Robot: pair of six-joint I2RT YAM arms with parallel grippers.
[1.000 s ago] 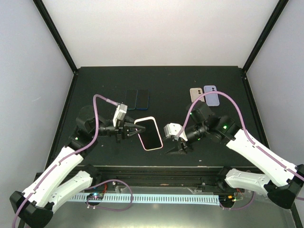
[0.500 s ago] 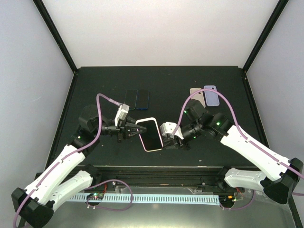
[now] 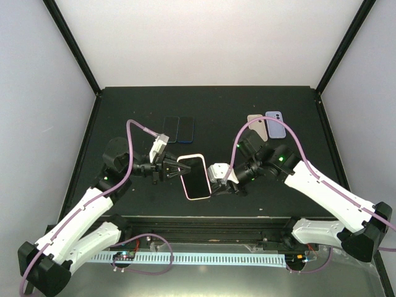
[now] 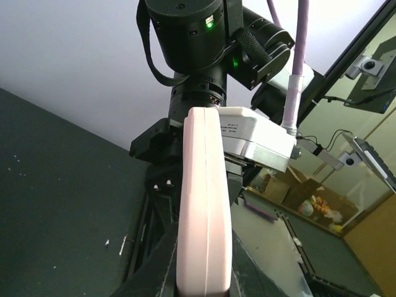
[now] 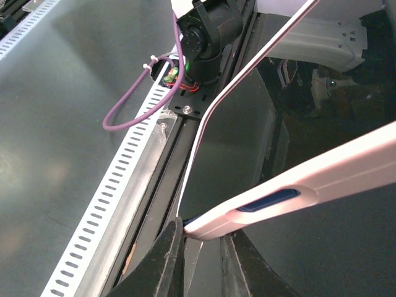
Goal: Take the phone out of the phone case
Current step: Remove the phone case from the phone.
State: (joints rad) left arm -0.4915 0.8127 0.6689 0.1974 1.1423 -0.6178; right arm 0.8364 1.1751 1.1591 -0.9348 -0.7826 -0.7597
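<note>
Gripper clamps pink phone case corner; purple cable, slotted rail at left.

I'm seeing the dark-screened phone lying face-up, slightly tilting, inside its pale pink phone case.

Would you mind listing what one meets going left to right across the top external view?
Left tool, pink-cased phone, right tool, beige case, lavender case. The dark pair at the back overlaps the left tool, so it is omitted.
</note>
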